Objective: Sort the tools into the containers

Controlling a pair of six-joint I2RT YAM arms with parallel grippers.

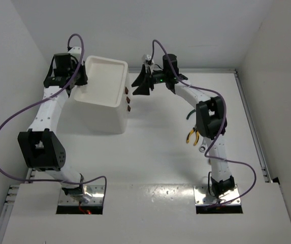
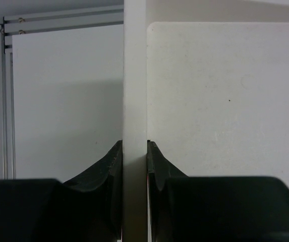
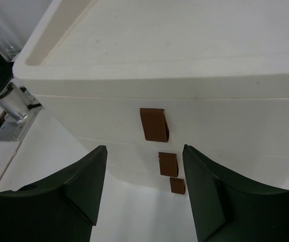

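Observation:
The white cabinet [image 1: 100, 119] stands at the back left, its tray top [image 1: 104, 76] bare. My left gripper [image 1: 82, 82] is shut on the tray's left rim [image 2: 134, 91], one finger on each side of the thin wall. Just right of the cabinet, my right gripper [image 1: 135, 85] hangs open with nothing between its fingers. In its wrist view the right gripper [image 3: 144, 149] faces the three dark red drawer handles [image 3: 153, 124], apart from them; all drawers look closed. Yellow-handled pliers [image 1: 192, 136], a silver wrench [image 1: 203, 148] and a green-handled tool [image 1: 190, 115] lie by the right arm, partly hidden.
White walls close in on the left, back and right. A metal rail [image 1: 249, 122] runs along the table's right side. The right arm's elbow [image 1: 209, 118] hangs over the tools on the table.

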